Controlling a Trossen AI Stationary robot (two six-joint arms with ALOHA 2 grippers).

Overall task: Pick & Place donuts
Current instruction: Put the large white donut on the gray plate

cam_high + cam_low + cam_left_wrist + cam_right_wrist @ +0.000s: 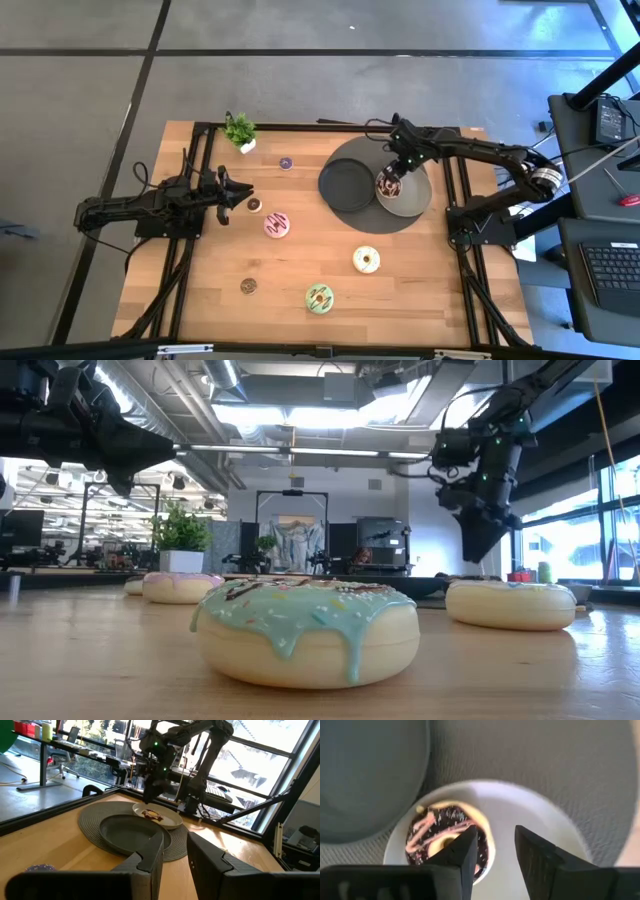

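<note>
A sprinkled chocolate donut (pixel 389 186) lies flat on a light grey plate (pixel 411 203); it also shows in the right wrist view (pixel 440 837). My right gripper (pixel 397 168) (pixel 495 852) hangs open just above it, touching nothing, with one finger over the donut's edge. My left gripper (pixel 240 190) (pixel 175 852) waits open above the table's left part. The pink donut (pixel 277 225), cream donut (pixel 366 260) and green donut (pixel 320 297) lie flat on the wood. So do a purple mini (pixel 286 162) and two brown minis (pixel 254 204) (pixel 248 286).
A dark grey plate (pixel 348 184) sits beside the light one, both on a round grey mat (pixel 372 222). A small potted plant (pixel 240 131) stands near the far edge. A black frame rims the table. Bare wood lies at the near right and near left.
</note>
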